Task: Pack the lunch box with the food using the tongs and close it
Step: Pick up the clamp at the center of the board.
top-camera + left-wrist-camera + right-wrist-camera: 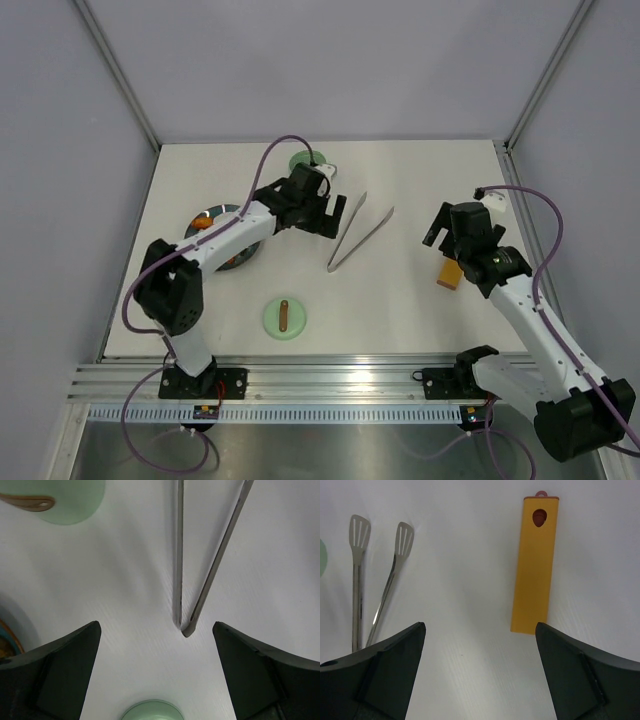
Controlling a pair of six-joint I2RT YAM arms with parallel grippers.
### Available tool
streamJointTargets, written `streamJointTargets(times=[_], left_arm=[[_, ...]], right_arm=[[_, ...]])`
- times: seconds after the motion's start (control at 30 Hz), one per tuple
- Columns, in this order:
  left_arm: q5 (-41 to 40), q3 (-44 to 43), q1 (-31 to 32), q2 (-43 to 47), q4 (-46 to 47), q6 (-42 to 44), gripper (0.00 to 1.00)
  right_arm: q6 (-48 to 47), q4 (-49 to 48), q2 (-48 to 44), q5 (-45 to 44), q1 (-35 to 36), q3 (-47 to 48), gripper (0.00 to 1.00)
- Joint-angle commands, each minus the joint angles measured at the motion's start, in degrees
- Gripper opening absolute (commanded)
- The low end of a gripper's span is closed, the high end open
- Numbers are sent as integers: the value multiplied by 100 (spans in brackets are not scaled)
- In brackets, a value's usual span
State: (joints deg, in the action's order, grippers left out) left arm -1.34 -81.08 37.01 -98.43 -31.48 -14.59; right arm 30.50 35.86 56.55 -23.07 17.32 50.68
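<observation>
The silver tongs (358, 232) lie flat on the white table, joined end toward me. In the left wrist view that joined end (183, 625) lies on the table between my open fingers. My left gripper (332, 222) (156, 624) hovers there with nothing in it. The mint-green lunch box (300, 160) (75, 502) stands behind it, partly hidden. Its lid (285, 318) (152, 711) with the brown bar lies near the front edge. An orange piece of food (203, 222) sits on the plate. My right gripper (437, 228) (480, 624) is open and empty, right of the tongs (357, 580).
A dark round plate (238, 258) lies under the left forearm at the left. A flat orange-yellow strip (450, 273) (535, 565) lies under the right wrist. Grey walls close in the table at the back and on both sides.
</observation>
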Motion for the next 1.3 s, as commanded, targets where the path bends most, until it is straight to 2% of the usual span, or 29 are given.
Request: streamJointTargets(times=[0.0, 0.17, 0.27, 0.83, 1.13, 1.27], left_arm=[[205, -713, 236, -587, -242, 325, 99], [72, -1199, 341, -1361, -376, 448, 99], [301, -1367, 377, -1608, -368, 483, 99], [425, -2377, 447, -2971, -139, 334, 98], [434, -3009, 508, -3604, -366, 299, 83], [355, -3116, 552, -3718, -508, 325, 80]], right_arm=[[140, 35, -259, -119, 34, 259, 99], [140, 176, -399, -145, 43, 268, 99], [149, 202, -452, -189, 34, 250, 100], [175, 176, -356, -136, 34, 224, 99], [158, 273, -514, -145, 35, 267, 100], [158, 317, -558, -145, 35, 285, 100]])
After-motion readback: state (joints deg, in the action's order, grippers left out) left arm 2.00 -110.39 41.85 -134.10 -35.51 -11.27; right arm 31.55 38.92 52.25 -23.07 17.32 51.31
